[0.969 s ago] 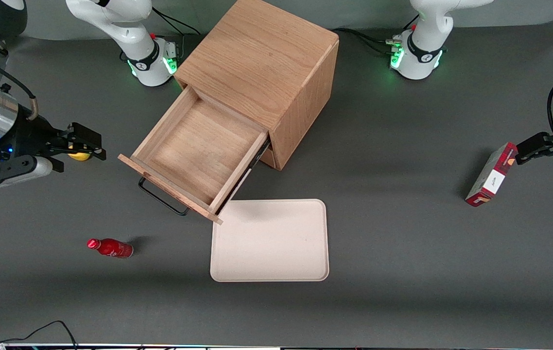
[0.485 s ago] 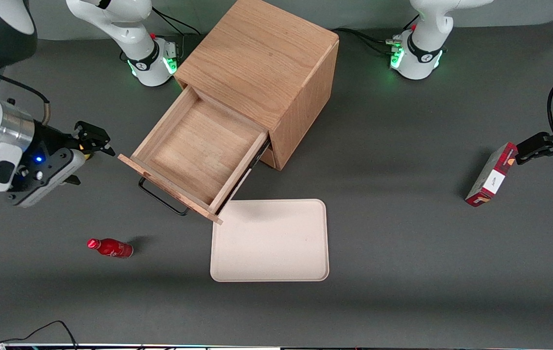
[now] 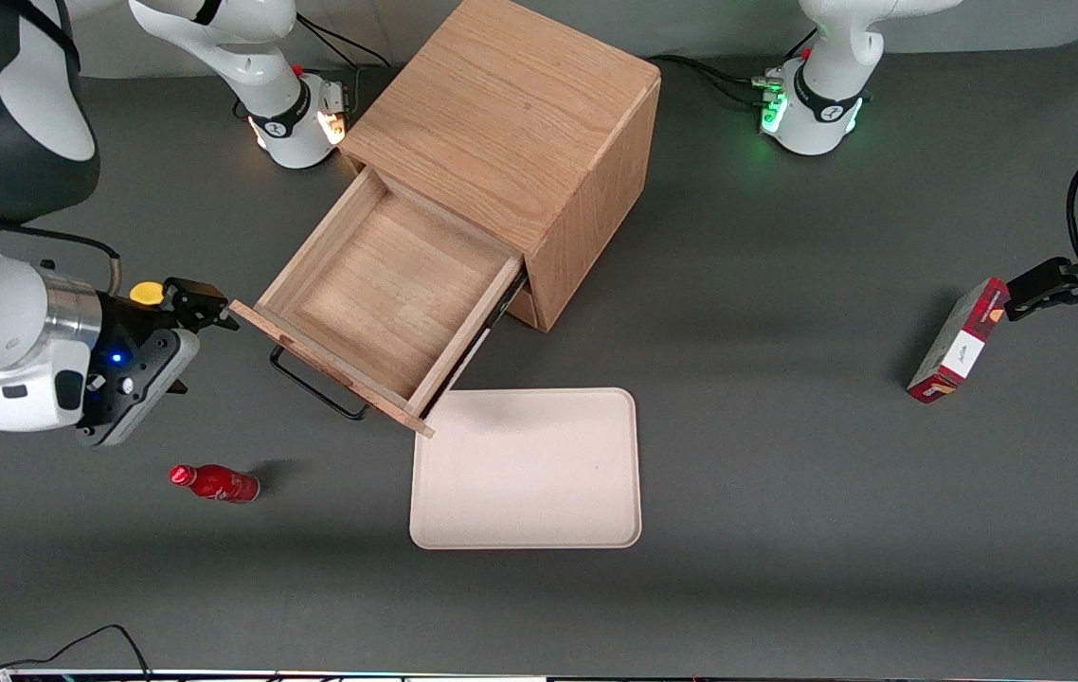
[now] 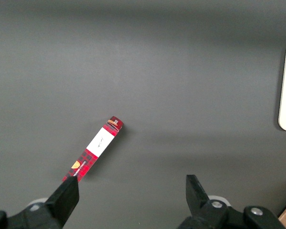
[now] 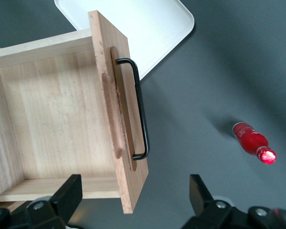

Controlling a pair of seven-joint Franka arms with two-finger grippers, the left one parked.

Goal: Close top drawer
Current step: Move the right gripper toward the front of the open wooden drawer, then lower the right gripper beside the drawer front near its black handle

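The bench (image 3: 785, 398) is carrying everything, and the biggest thing on it is the cabinet (image 3: 511, 123), sitting turned at an angle so its front is facing my end. Its top drawer (image 3: 378, 298) is standing pulled well out and empty, its front panel hanging over the bench with the black handle (image 3: 312, 384) on the outer face. That is why I am sitting high beside it: a push on that panel along the slides should send it home, so I am lining up outside the panel, not over the tray.

A pale tray (image 3: 527, 469) is lying flat nearer the camera, one corner just beside the drawer's front corner; I judge it is not blocking the drawer's way back. A red box (image 3: 958, 352) is lying well off toward the parked arm's end. A small red bottle (image 3: 214, 482) is lying on its side nearer the camera than I am, and a yellow thing (image 3: 146, 293) is showing just by my wrist.

My fingers (image 5: 133, 195) are standing spread wide and holding nothing. From my wrist, the end of the front panel is sitting between them, though I cannot tell whether either is touching it.
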